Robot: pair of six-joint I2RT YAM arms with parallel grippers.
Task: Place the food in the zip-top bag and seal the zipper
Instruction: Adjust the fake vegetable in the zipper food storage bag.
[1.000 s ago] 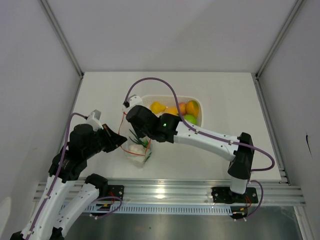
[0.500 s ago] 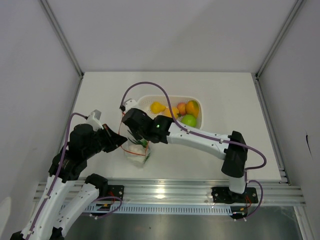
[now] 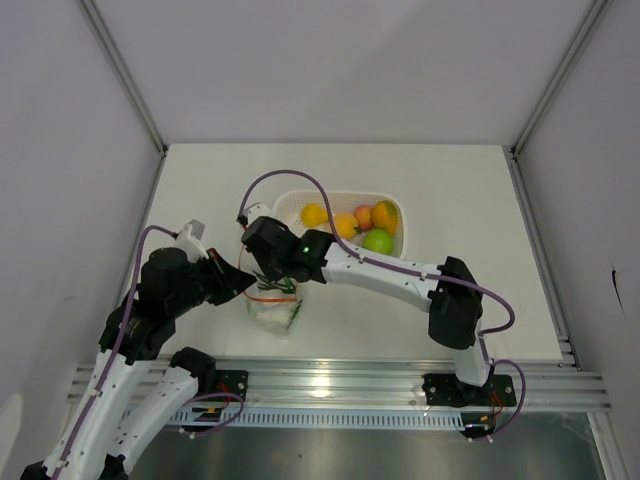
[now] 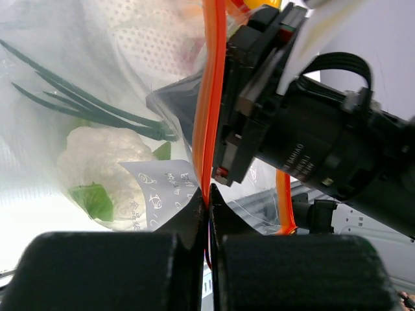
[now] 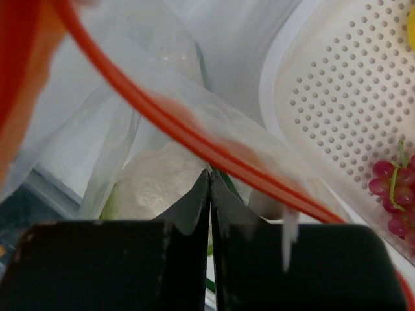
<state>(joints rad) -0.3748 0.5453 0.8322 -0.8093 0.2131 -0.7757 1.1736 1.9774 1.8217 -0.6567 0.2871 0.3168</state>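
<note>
The clear zip-top bag (image 3: 272, 312) hangs open in front of the basket. My left gripper (image 3: 243, 285) is shut on its red-orange zipper (image 4: 209, 116) at the left edge of the mouth. In the left wrist view the white cauliflower (image 4: 97, 162) and the green stalks (image 4: 84, 107) lie inside the bag. My right gripper (image 3: 270, 276) reaches into the mouth, jaws shut, with the stalks' joined end (image 5: 202, 78) at its tips (image 5: 211, 175). Lemon (image 3: 314, 214), oranges (image 3: 385, 215), peach (image 3: 363, 216), green apple (image 3: 378, 240) and dark red grapes (image 5: 392, 188) are in the basket.
The white perforated basket (image 3: 290, 205) stands right behind the bag, touching or nearly touching it. The purple cable of my right arm (image 3: 300, 175) loops over the basket's left end. Grey walls close in the table on three sides.
My right gripper has moved down into the bag's mouth, with the green stalks. My left gripper has held the zipper still.
</note>
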